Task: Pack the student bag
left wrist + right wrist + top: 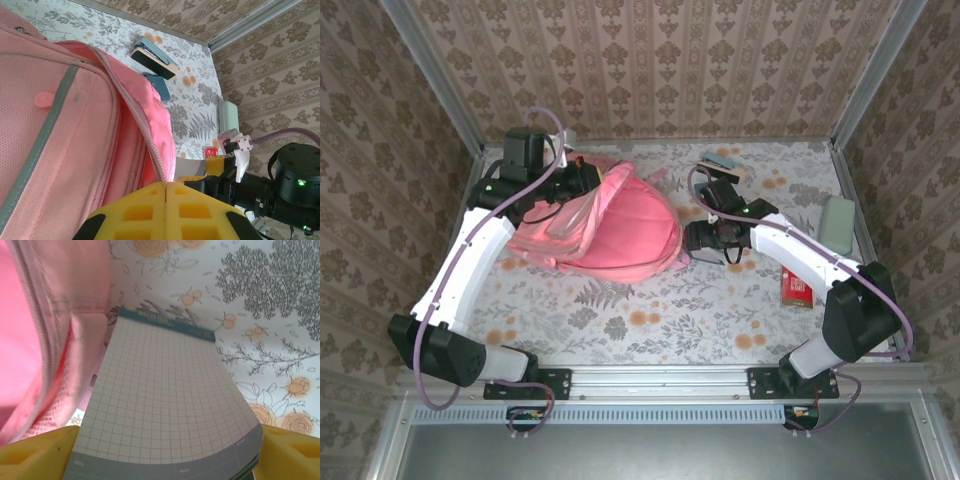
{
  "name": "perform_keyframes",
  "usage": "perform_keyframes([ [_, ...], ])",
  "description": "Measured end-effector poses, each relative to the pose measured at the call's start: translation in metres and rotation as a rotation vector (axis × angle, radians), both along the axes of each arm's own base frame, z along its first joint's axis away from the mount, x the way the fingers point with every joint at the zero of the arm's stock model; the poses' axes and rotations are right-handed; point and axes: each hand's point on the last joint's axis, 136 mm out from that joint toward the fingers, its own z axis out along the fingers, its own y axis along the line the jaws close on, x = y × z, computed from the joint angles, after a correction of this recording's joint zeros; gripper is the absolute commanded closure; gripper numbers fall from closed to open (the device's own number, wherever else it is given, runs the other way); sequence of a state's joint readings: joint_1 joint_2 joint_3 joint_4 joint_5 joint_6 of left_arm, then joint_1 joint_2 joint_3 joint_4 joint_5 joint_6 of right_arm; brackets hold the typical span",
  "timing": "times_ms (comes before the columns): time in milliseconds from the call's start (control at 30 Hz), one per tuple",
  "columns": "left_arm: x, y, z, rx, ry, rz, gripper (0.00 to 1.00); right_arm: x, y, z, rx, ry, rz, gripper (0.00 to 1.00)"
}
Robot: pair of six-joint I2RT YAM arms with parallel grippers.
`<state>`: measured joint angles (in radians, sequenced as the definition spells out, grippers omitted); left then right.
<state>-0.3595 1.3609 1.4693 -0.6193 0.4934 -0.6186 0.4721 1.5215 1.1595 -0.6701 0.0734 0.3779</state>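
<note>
The student bag [610, 225], a large pink backpack, lies at the middle left of the table with its top opening towards the right. My left gripper [582, 185] sits at the bag's far side. In the left wrist view the yellow jaws of the left gripper [165, 184] are pressed together on the zipper edge of the student bag [60, 125]. My right gripper [695, 238] is at the bag's right edge. In its own view the right gripper [167, 440] clamps a bowed, grid-ruled notepad [165, 390] across its width, its far end beside the pink fabric [30, 340].
A small red box [797, 289] lies near the right arm, with a pale green case [837, 223] by the right wall. A teal-and-tan stapler-like item [725, 163] rests at the back right, and it appears past the bag [155, 56]. Metal frame posts and patterned walls ring the table.
</note>
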Motion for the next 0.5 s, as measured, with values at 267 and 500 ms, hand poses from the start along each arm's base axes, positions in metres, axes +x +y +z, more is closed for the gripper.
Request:
perform_keyframes([
  [267,0.0,0.0,0.0,-0.004,0.005,0.004,1.0,-0.034,-0.013,-0.044,-0.018,0.111,-0.032,0.15],
  [500,0.0,0.0,-0.004,-0.002,0.017,0.006,1.0,-0.044,-0.014,-0.058,-0.004,0.139,-0.046,0.1],
])
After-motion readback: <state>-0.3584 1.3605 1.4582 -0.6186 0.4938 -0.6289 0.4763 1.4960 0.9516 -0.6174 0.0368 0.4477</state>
